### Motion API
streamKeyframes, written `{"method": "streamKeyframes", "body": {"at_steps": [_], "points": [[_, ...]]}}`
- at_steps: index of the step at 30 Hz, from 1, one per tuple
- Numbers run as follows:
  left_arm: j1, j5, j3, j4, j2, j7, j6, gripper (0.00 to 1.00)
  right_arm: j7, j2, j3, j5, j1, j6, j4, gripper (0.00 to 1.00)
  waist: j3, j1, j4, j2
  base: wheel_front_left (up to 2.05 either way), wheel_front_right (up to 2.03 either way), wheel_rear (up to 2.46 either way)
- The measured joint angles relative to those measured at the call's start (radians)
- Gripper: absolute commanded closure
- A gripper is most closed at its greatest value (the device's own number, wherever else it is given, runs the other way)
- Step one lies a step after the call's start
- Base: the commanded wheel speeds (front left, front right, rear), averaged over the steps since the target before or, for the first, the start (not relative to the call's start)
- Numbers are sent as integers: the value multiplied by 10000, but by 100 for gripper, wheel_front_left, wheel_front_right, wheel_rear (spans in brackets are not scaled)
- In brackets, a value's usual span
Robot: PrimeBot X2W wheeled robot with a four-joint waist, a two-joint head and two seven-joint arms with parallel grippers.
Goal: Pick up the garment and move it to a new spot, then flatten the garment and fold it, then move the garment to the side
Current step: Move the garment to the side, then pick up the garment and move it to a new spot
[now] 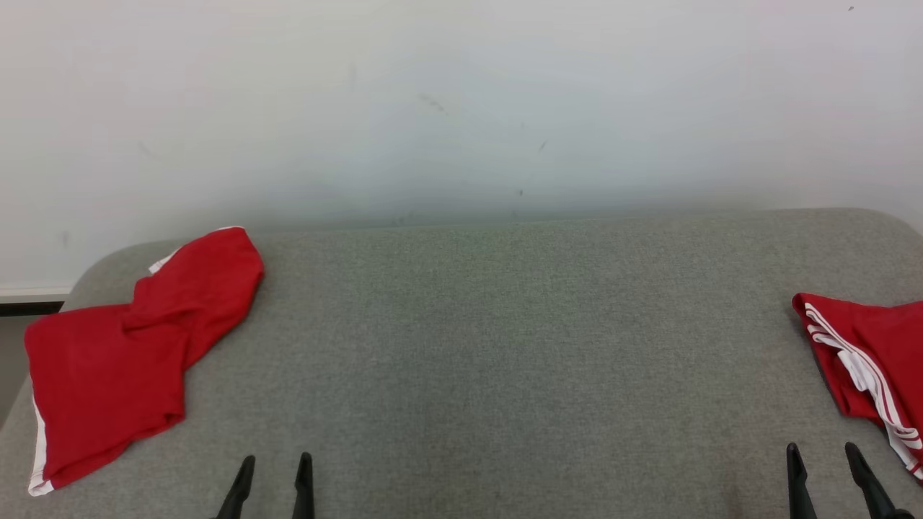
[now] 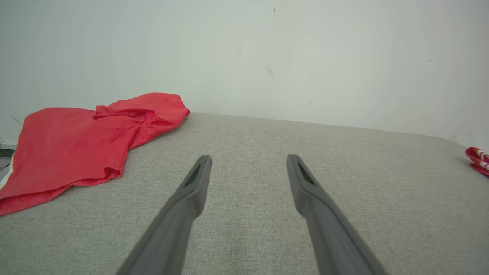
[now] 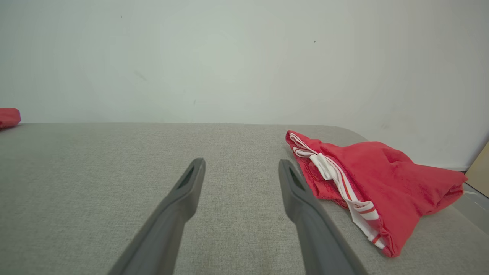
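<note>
Gaping empty: left claw [image 1: 277, 461], right claw [image 1: 821, 450]; striped garment [image 3: 401, 172] whole in right wrist view.

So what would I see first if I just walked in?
Bright red against the grey fabric table: a crumpled red garment at the left edge and a white-striped red garment at the right edge. Near the front, the left gripper and right gripper sit open and empty.

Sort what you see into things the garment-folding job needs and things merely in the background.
Job: red garment on the left; striped red garment on the right (which is meant, unclear); left gripper and right gripper, jaws open; grey padded table.
Background: white wall; tan board at far right.
</note>
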Motion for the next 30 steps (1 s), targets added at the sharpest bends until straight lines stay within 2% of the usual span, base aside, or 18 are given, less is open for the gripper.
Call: {"method": "streamKeyframes", "body": {"at_steps": [9,14,30], "points": [[-7,-105,-63,-88,0,0,71,0,0,92,138,-130,73,0,142,0,4,1,-20,0,0,0,0],[-85,-119,-113,-136,-2,0,71,0,0,98,153,-107,114,0,98,0,46,1,295,0,0,0,0],[249,-190,-107,-161,-4,0,123,0,2,117,1248,546,226,0,253,0,-184,2,2875,0,0,0,0]]}}
